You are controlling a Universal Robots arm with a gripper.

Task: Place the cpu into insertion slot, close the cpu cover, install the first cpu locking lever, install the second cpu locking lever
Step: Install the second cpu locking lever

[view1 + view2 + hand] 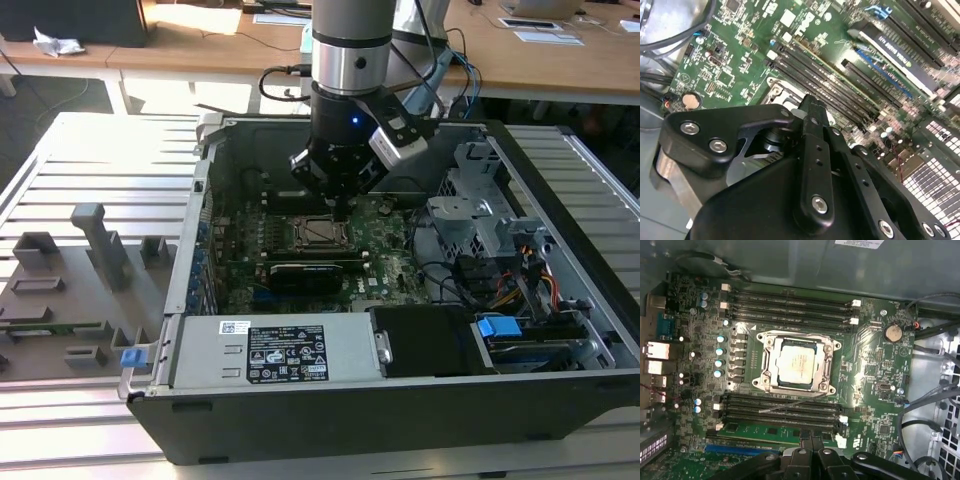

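I see the cpu seated in the slot, cover shut around it (silver top showing through its window). My end effector hovers just above, fingers pressed together, empty, over the motherboard.

Ribbed grey metal worktop. Open computer case lies on it, side panel off, motherboard facing up. On the exterior view's left of the case, a flat grey fixture plate with raised blocks lies on the worktop, beside the case.
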